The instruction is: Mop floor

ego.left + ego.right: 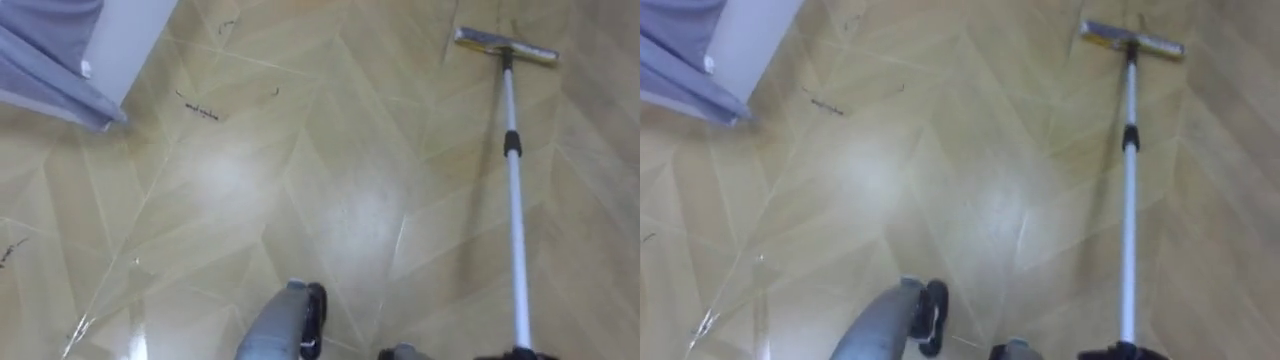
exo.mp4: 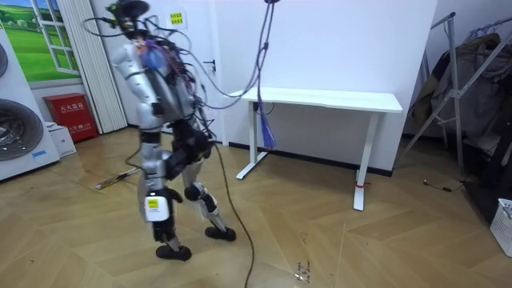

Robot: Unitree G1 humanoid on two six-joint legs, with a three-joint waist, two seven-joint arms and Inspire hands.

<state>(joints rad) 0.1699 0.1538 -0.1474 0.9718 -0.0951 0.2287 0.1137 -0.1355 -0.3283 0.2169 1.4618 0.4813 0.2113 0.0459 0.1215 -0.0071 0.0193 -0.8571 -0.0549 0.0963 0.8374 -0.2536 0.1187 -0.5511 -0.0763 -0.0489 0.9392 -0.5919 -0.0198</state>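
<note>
A mop lies out ahead of me on the wooden floor. Its flat head (image 1: 505, 45) rests on the boards at the upper right, and its white pole (image 1: 515, 200) runs back to the lower right edge. There my right hand (image 1: 520, 354) shows as a dark sliver on both sides of the pole. At the bottom centre my grey leg shows with its dark foot, apart from the mop. In the room view I stand mid-step on the open floor left of the table, with the mop head (image 2: 112, 181) on the floor beyond me.
Grey cloth (image 1: 45, 65) hangs against a white panel at the upper left. Dark marks (image 1: 200, 111) streak the floor near it. Around me stand a white table (image 2: 320, 100), a washing machine (image 2: 16, 132), a red box (image 2: 70, 116) and a clothes rack (image 2: 472, 88).
</note>
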